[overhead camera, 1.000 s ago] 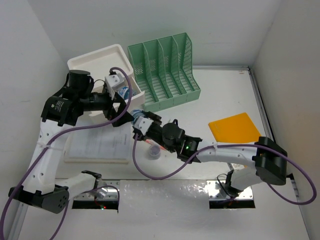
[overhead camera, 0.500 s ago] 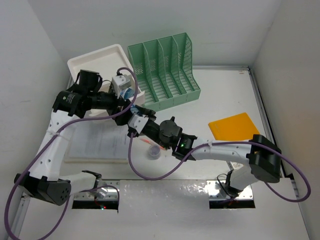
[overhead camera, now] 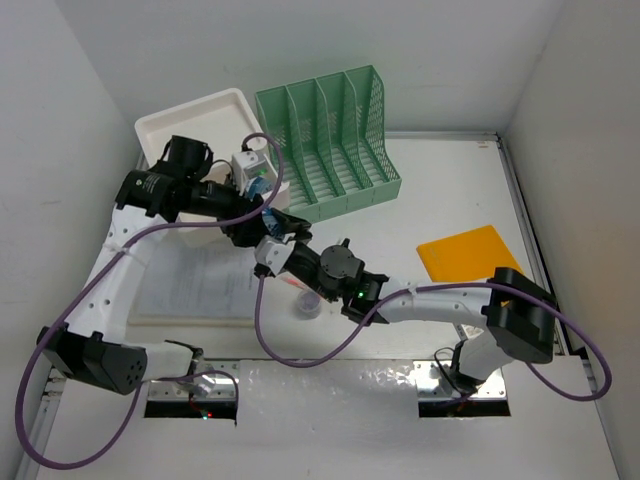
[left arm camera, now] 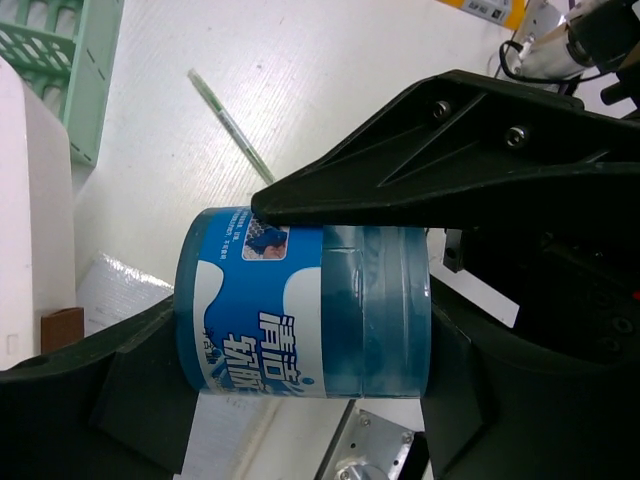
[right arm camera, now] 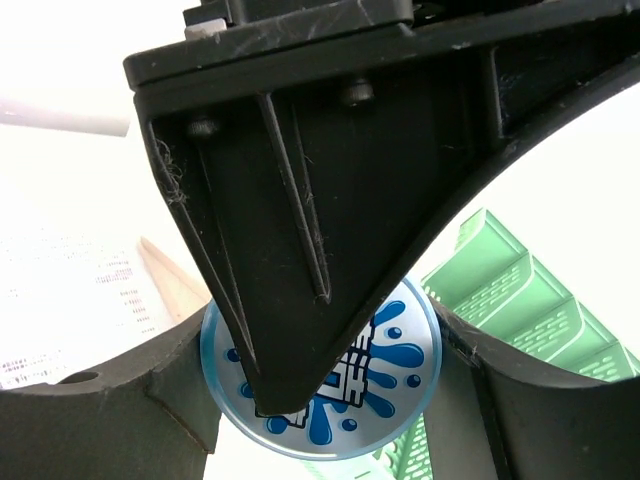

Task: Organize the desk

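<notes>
left arm (overhead camera: 110, 270) hooking in from 10 o'clock, left gripper (overhead camera: 262, 222) seemingly clamping blue tub (left arm camera: 300, 310), right arm (overhead camera: 440, 300) reaching from 4 o'clock over desk (overhead camera: 450, 190), right gripper (overhead camera: 272, 248) gripping same tub

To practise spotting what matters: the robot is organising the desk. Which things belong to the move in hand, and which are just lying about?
In hand: blue tub, clasped by left gripper and right gripper, over the desk.
Lying about: green file rack, orange folder, white drawer box, printed sheets, pen.
</notes>
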Controlling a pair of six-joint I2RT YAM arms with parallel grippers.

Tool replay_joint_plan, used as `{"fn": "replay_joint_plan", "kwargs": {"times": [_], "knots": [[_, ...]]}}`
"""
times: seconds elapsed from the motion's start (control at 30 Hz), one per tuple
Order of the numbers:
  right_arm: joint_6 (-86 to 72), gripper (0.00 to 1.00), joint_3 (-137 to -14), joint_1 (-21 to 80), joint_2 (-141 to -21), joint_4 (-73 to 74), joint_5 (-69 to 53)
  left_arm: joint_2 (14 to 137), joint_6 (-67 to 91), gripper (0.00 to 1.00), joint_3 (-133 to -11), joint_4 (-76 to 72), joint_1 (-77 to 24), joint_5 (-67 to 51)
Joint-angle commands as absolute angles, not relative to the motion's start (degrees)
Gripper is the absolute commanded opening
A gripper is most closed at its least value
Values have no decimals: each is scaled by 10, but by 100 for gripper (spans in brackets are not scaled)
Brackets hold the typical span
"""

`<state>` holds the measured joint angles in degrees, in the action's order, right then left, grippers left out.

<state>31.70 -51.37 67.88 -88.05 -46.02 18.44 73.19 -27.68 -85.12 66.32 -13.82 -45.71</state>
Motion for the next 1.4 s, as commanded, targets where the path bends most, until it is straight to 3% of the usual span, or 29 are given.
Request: {"fn": "replay_joint_plan", "kwargs": {"times": [0.0, 0.1, 0.13, 0.37, 0.43, 0.63, 0.7, 0.73, 0.8, 0.83, 0.87, 0.93, 1.23, 1.3, 1.37], "knots": [[330, 0, -546, 679, -872, -529, 200, 725, -327, 0, -882, 708, -138, -454], [323, 82, -569, 674, -882, -477, 203, 715, -301, 0, -889, 676, -138, -403], [322, 99, -575, 674, -884, -463, 207, 712, -277, 0, -892, 663, -137, -382], [296, 99, -548, 674, -863, -414, 249, 664, -208, 0, -839, 446, -111, -48], [281, 99, -534, 674, -841, -397, 231, 674, -211, 0, -829, 429, -95, -7], [262, 99, -491, 674, -816, -386, 217, 740, -205, 1, -819, 424, -37, -39], [259, 99, -490, 674, -815, -379, 218, 754, -206, 8, -817, 428, -33, -45], [258, 99, -490, 674, -814, -374, 217, 756, -207, 22, -814, 430, -33, -46], [254, 99, -490, 674, -814, -372, 218, 758, -206, 39, -803, 424, -33, -38], [252, 99, -490, 674, -814, -371, 220, 758, -205, 60, -799, 413, -33, -23], [247, 99, -490, 674, -814, -372, 221, 758, -203, 67, -795, 409, -33, -18], [239, 99, -489, 674, -814, -376, 223, 758, -202, 97, -794, 410, -32, -18], [130, 97, -562, 664, -867, -307, 225, 745, -194, 100, -859, 439, -33, -87], [85, 89, -572, 655, -882, -308, 214, 743, -193, 100, -872, 432, -32, -66], [20, 70, -583, 637, -896, -307, 187, 740, -192, 100, -882, 412, -20, -30]]}}
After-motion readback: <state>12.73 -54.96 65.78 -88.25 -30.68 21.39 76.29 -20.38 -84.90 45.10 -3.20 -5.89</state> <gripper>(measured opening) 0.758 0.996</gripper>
